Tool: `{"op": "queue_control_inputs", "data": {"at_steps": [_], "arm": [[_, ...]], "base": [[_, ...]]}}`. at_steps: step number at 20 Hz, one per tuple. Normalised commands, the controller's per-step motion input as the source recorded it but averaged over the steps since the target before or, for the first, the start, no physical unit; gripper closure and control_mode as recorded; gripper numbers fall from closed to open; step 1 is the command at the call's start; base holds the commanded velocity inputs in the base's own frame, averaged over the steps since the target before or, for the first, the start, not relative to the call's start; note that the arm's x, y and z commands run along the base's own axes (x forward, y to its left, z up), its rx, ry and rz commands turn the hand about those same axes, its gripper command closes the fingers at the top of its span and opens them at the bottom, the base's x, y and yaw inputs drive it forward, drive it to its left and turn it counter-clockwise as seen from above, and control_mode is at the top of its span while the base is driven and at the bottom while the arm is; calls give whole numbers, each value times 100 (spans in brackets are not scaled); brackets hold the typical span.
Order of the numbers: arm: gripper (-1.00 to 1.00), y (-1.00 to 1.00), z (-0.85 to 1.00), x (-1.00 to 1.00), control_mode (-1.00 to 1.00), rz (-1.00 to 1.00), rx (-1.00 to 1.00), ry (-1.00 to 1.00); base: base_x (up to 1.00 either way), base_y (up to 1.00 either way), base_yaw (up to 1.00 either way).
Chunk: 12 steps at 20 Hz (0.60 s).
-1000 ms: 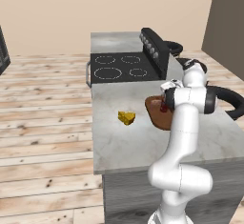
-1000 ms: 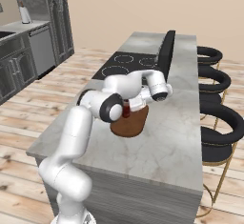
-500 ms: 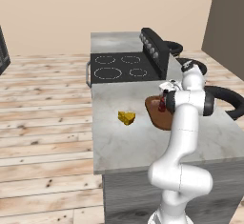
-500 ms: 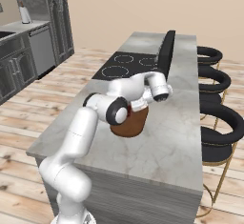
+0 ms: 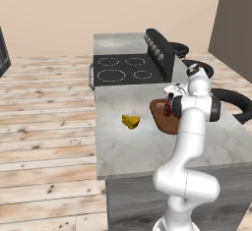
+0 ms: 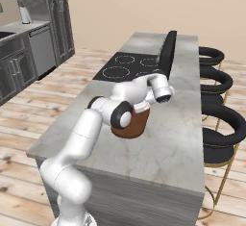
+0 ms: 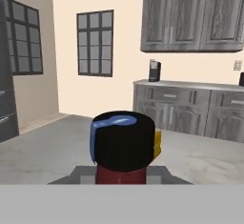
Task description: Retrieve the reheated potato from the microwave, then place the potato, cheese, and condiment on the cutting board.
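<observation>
I have the tool (image 5: 171,99) clamped on the condiment (image 5: 168,107), bottle upright with its long axis vertical and the black cap toward the hand camera, where the cap (image 7: 125,139) sits dead centre with the red body just under it. What the coming move turns on is that the bottle hangs directly over the board (image 5: 162,118), above its far half, so I judge the way to go is straight down, with no sideways travel needed. From the left base view I cannot tell whether the base of the bottle is touching the wood or a little clear of it; the arm hides the contact from the right. The cheese (image 5: 131,122) lies on the worktop (image 5: 118,151) to the left of the board, apart from it, and in the hand view a yellow sliver of it peeks past the cap. The board's near half looks bare, so there is room there for the cheese later. The stovetop (image 5: 125,70) lies beyond the board, well apart, and the worktop's right edge with the stools (image 6: 216,81) runs close behind my elbow, so I would keep any retreat upward rather than rightward.
</observation>
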Motion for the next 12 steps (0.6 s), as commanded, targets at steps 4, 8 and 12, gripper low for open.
{"op": "queue_control_inputs", "data": {"at_steps": [4,8,12], "arm": [[100,-1,-12,17,-100,2,1,0],[100,-2,-16,5,-100,2,0,0],[-100,-3,-19,0,-100,2,0,-1]], "base": [[0,0,0],[0,0,0],[0,0,0]]}}
